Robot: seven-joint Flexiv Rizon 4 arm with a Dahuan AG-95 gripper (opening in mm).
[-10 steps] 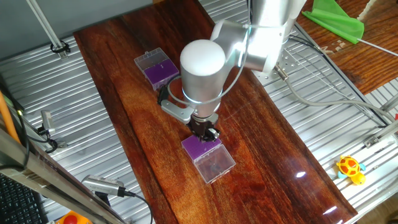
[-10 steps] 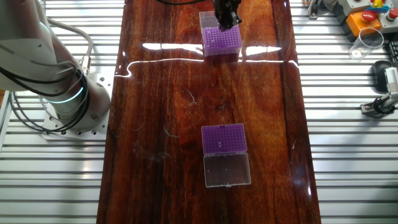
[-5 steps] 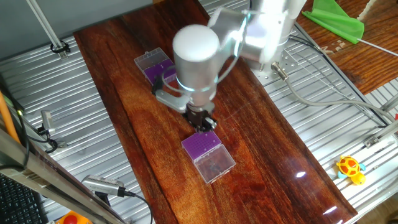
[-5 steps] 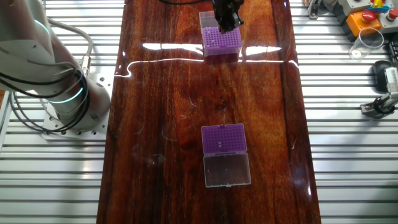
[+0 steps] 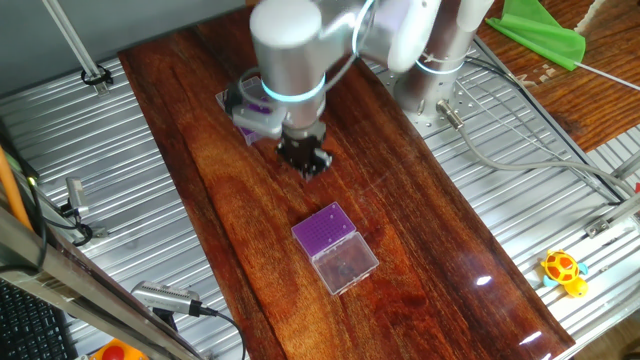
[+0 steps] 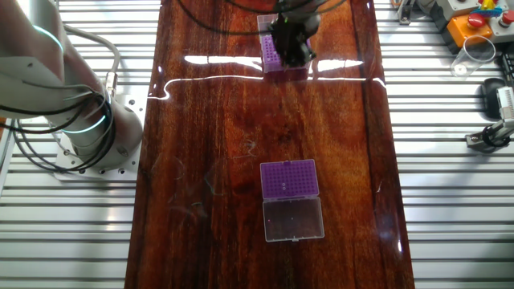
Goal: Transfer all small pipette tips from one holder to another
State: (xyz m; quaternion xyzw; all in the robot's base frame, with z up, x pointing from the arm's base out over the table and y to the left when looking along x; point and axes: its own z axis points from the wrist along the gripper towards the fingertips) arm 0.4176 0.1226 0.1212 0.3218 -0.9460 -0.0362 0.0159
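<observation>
The black two-finger gripper (image 5: 305, 160) hangs over the dark reddish-brown wooden tabletop (image 5: 400, 215), between the two clear plastic tip holders with purple inserts. Whether its fingers are apart or together cannot be told in either view; nothing visible is held between them.

In the one fixed view the nearer holder (image 5: 334, 246) lies open on the wood, well apart from the gripper, purple insert toward the arm and its clear lid folded flat on the near side. The farther holder (image 5: 251, 110) sits behind the silver wrist, mostly hidden by it.

In the other fixed view the gripper (image 6: 292, 50) overlaps the holder at the top of the table (image 6: 273, 56); contact cannot be judged. The second holder (image 6: 291, 180) lies lower down the board, well apart from the gripper, its lid open toward the bottom edge.

The small pipette tips (image 6: 283, 186) show only as faint specks on the purple insert; no count possible.

Surface: glossy wood with light reflections, set on ribbed metal panels (image 5: 150, 200).

Surroundings: silver arm base (image 6: 80, 120) with a cyan ring and grey cables beside the board; a green cloth (image 5: 545, 30); a small yellow toy (image 5: 563, 272); an orange box with buttons (image 6: 474, 24).
</observation>
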